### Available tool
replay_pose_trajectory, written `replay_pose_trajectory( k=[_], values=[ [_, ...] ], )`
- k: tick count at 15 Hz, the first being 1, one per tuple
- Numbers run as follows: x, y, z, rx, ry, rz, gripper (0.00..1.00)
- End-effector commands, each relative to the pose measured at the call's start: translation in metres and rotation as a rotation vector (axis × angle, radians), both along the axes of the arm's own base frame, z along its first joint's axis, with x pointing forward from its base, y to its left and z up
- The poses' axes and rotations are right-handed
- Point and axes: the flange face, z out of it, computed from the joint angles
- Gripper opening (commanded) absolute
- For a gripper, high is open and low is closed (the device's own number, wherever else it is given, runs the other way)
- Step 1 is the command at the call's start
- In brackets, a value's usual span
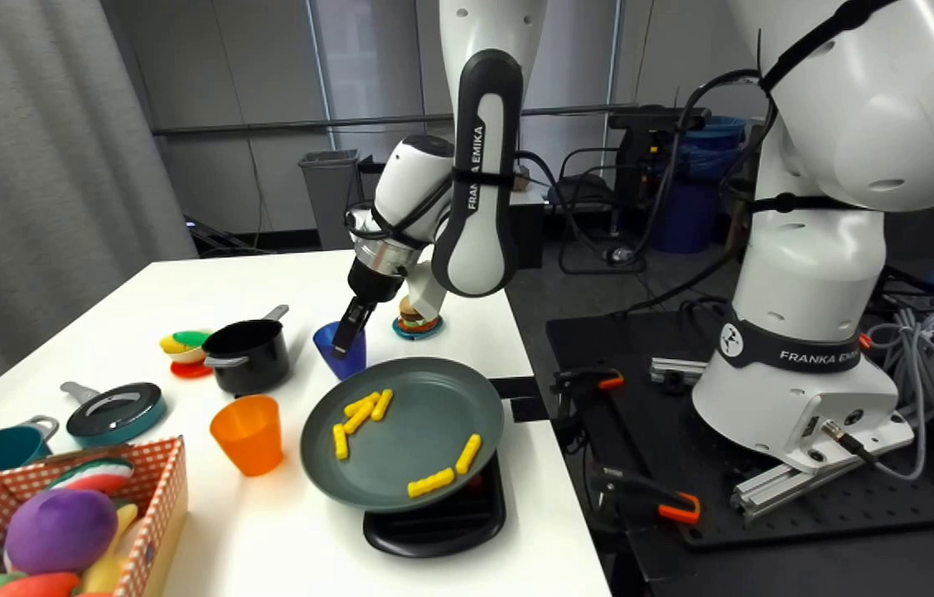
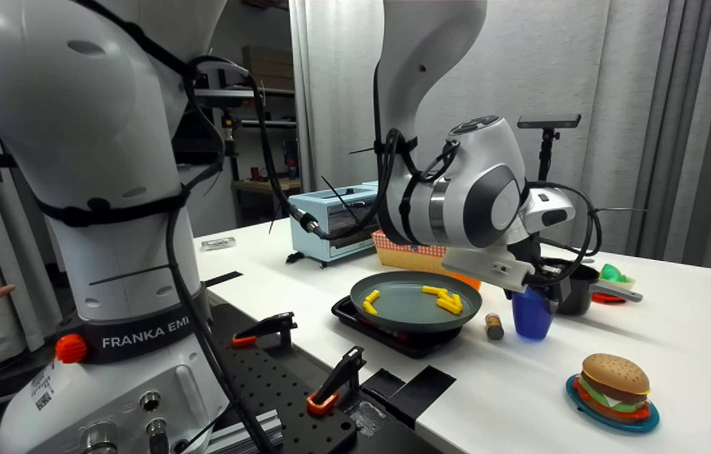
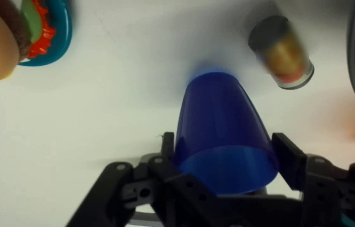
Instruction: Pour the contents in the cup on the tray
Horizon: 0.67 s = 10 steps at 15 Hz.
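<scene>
Cup [image 3: 224,116]: upright just beside tray [image 1: 433,410], seemingly set down | gripper [image 3: 224,142]: jaws cup-wide, against both its sides, likely steadying it for release | sticks [image 1: 431,483]: on tray, so pour looks done

Lab: robot arm [image 1: 815,274], 2 clamps [image 2: 337,379]

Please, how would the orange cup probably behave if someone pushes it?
The orange cup looks like thin plastic, so it is probably light and fairly stiff. It narrows toward its base, so a push near the rim might tip it. Its smooth-looking wall may be slippery.
</scene>
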Motion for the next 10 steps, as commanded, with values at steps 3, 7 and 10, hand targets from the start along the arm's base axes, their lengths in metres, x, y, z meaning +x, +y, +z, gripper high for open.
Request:
replay_pose_trajectory(
  k=[3, 7, 10],
  values=[
    [-0.003, 0.005, -0.005, 0.004, -0.030, 0.024, 1.00],
    [-0.001, 0.009, -0.002, 0.007, -0.035, 0.043, 1.00],
    [0.001, 0.012, 0.007, 0.001, -0.047, 0.059, 1.00]
  ],
)
